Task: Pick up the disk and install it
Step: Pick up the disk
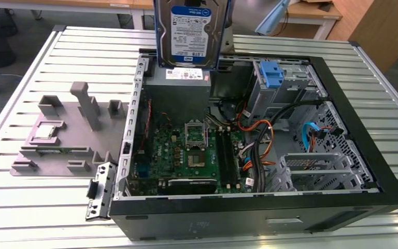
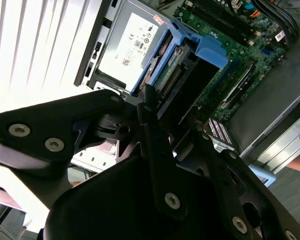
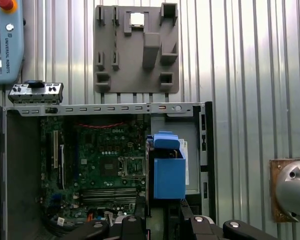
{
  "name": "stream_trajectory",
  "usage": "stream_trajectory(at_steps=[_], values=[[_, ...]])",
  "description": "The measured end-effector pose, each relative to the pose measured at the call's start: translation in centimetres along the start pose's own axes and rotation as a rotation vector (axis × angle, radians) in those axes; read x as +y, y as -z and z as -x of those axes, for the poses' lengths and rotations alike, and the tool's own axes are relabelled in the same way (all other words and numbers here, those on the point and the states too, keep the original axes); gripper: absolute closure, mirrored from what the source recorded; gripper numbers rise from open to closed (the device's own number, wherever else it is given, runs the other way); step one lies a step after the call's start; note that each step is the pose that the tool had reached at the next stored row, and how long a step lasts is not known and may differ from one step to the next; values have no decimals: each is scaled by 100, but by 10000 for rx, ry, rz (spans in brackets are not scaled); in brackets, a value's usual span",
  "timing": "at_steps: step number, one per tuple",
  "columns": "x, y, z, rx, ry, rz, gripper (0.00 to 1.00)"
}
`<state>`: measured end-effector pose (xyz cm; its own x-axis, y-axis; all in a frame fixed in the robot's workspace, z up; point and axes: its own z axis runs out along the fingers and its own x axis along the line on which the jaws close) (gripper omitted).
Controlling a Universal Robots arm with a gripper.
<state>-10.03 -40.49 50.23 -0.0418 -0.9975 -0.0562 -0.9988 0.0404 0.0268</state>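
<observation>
The disk [image 1: 188, 31] hangs upright in the air above the back of the open computer case [image 1: 365, 155], its white-and-blue label facing the exterior camera and its blue carrier along both sides. It hovers over the grey power supply [image 1: 178, 85]. In both wrist views my gripper [image 2: 162, 107] is shut on the disk [image 2: 200, 45], with the black fingers [image 2: 152, 125] clamped on one end of the blue carrier. In the first wrist view the disk [image 3: 169, 175] shows edge-on as a blue block, above the case's edge near the power supply, with my gripper [image 3: 165, 212] at its near end.
A grey fixture tray [image 1: 60, 135] with a small silver chip [image 1: 45, 130] lies on the slatted table at the exterior view's left. Inside the case are the green motherboard [image 1: 185, 150], an upright blue latch [image 1: 271, 72], loose cables [image 1: 261, 140] and a metal drive cage [image 1: 316, 166]. A pendant [image 3: 5, 45] shows at the first wrist view's upper left.
</observation>
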Motion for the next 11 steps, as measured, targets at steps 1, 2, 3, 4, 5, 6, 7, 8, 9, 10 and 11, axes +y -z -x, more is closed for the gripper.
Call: stream_trajectory(at_steps=[1,2,3,4,5,6,7,8,9,10,11], values=[[0,-1,-10,1,0,0,65],[-1,-2,-16,1,0,0,65],[-1,-4,-19,-1,-1,-1,65],[-1,-5,-20,0,-2,0,65],[-5,-5,-21,1,0,1,65],[-9,-7,-21,0,1,0,65],[-15,-8,-21,0,0,0,65],[-25,-8,-20,0,0,0,65],[-37,-9,-20,1,0,1,65],[-49,-9,-19,1,-1,1,65],[-63,-10,-19,1,-1,1,65]])
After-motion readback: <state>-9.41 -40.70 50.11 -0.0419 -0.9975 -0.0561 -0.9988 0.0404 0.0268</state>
